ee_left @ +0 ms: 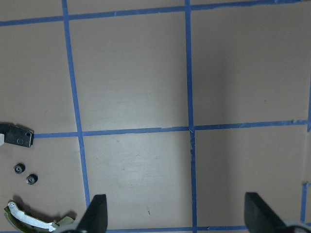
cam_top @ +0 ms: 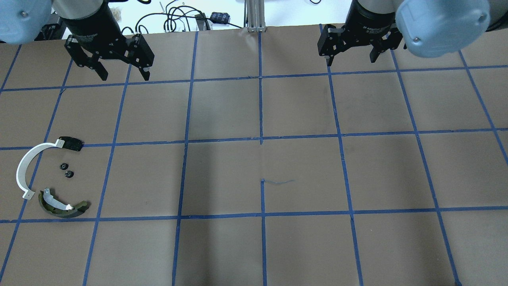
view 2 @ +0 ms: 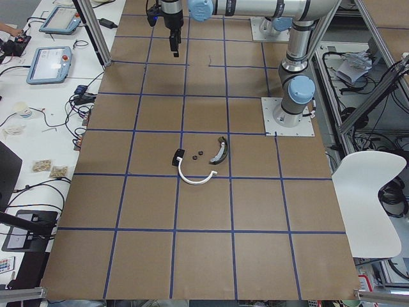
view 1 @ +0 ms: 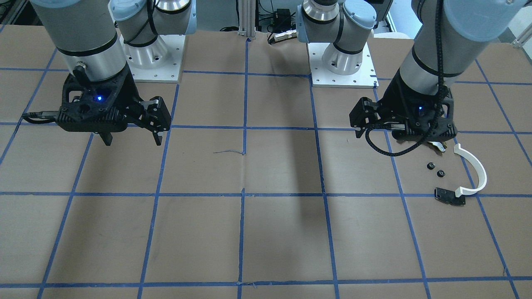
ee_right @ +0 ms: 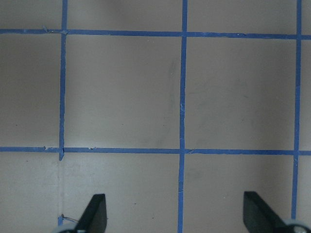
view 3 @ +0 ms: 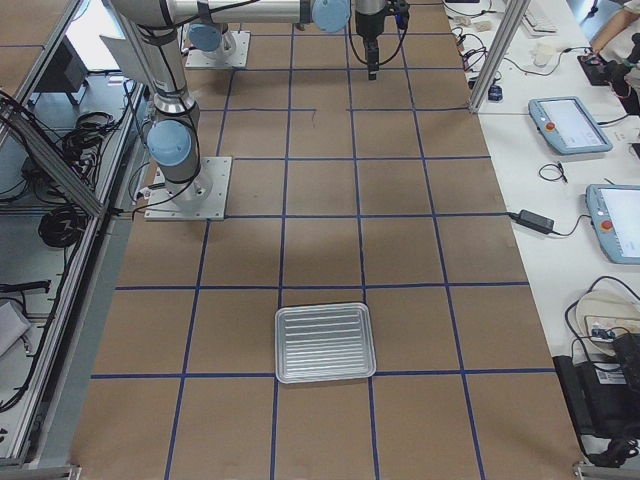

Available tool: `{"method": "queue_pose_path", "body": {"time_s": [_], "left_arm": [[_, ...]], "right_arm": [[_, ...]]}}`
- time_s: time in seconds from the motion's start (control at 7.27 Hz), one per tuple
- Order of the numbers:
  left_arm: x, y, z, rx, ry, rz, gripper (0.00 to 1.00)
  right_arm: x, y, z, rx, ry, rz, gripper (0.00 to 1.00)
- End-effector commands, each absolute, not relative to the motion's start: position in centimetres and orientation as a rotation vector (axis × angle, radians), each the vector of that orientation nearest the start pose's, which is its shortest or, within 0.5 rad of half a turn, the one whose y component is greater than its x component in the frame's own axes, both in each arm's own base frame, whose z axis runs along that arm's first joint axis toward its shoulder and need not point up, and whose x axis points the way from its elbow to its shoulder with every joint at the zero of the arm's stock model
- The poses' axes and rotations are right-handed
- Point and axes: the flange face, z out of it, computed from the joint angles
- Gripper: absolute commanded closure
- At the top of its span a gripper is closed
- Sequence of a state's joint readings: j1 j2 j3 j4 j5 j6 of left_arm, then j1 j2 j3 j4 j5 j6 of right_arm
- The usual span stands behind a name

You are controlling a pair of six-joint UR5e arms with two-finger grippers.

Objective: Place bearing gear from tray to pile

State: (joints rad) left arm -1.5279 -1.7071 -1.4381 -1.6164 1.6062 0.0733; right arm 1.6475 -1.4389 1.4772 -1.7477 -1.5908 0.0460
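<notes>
The pile lies at the table's left in the overhead view: a white half-ring arc (cam_top: 24, 167), a flat black bracket (cam_top: 71, 143), an olive-and-white curved piece (cam_top: 61, 208) and two small black bearing gears (cam_top: 62, 166) (cam_top: 69, 173). The gears also show in the front view (view 1: 431, 166) and the left wrist view (ee_left: 19, 168). A ribbed silver tray (view 3: 324, 343) shows only in the exterior right view and looks empty. My left gripper (cam_top: 124, 75) is open and empty, raised on my side of the pile. My right gripper (cam_top: 351, 59) is open and empty at the far right.
The table is brown paper with a blue tape grid (cam_top: 261, 139). The two arm bases (view 1: 149, 62) (view 1: 343, 66) stand at the robot's edge. Tablets and cables (view 3: 570, 125) lie on the side bench beyond the table's edge.
</notes>
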Motion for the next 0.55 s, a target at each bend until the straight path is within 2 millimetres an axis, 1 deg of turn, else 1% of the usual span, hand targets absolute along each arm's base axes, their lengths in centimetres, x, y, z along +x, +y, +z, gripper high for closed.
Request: {"method": "queue_pose_path", "body": {"time_s": [0.0, 0.28, 0.41], "left_arm": [[-10.84, -52.31, 46.49, 0.039, 3.109, 0.065, 0.0], [-10.62, -52.3, 46.57, 0.042, 3.111, 0.062, 0.0], [-10.42, -52.76, 45.87, 0.037, 3.11, 0.082, 0.0]], "right_arm": [[17.38, -54.84, 48.31, -0.046, 3.145, -0.217, 0.0], [17.39, -54.86, 48.39, -0.046, 3.145, -0.219, 0.0], [17.38, -54.84, 48.31, -0.046, 3.145, -0.217, 0.0]]}}
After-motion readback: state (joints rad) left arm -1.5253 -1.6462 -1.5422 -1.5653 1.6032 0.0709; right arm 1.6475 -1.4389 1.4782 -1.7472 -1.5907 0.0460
